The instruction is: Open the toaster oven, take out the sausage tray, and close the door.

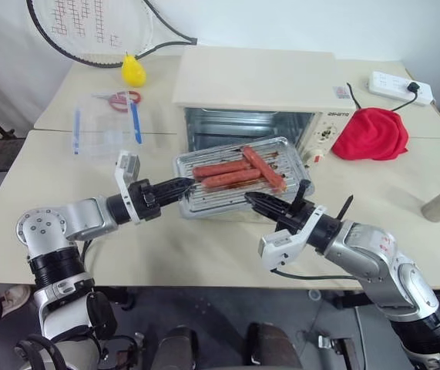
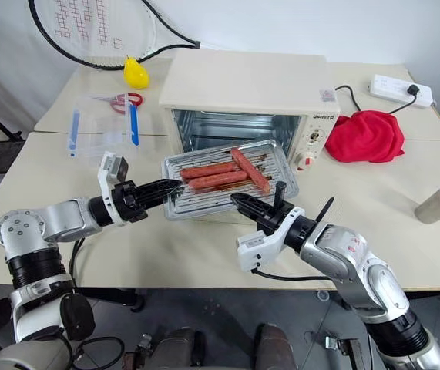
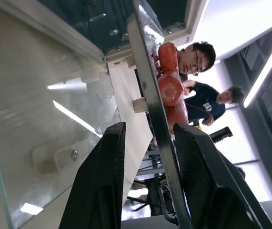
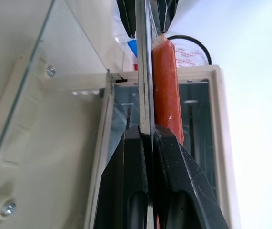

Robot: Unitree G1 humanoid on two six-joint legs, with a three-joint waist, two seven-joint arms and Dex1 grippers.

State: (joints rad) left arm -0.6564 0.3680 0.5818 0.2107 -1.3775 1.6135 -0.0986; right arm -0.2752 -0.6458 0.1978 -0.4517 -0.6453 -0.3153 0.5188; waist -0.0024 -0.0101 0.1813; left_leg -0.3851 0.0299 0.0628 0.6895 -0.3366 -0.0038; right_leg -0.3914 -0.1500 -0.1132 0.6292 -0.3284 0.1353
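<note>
toaster oven: the cream-white toaster oven (image 1: 260, 92) sits toward the back of the table (image 1: 65, 254), mouth wide open so you can see the shiny metal inside. Knob panel is on its right end.

door: the glass door (image 4: 40, 119) is folded down flat in front of the oven, under the tray. Hard to make out from the head views, but both wrist cams look straight across its glass and frame.

sausage tray: the silver sausage tray (image 1: 239, 179) is out of the oven, held up just in front of the opening, over the lowered door. Three reddish sausages (image 1: 231, 171) lie across its rack.

left gripper: the left gripper (image 1: 183, 185) is at the tray's left edge. Wrist cam shows the rim running between its two fingers (image 3: 100, 191), with a visible gap on each side, so the jaws are partly open around the edge, not clamped.

right gripper: the right gripper (image 1: 256, 202) is at the front edge, jaws pinched tight on the thin rim; its fingers (image 4: 126, 191) squeeze it from both sides.

other stuff: red cloth (image 1: 372, 132) right of the oven, power strip (image 1: 399, 87) behind that, clear plastic box (image 1: 104, 127) on the left, yellow pear-looking thing (image 1: 132, 71) and a racket (image 1: 96, 31) at the back.

people: two people (image 3: 197, 76) show up in the left wrist view beyond the tray.
</note>
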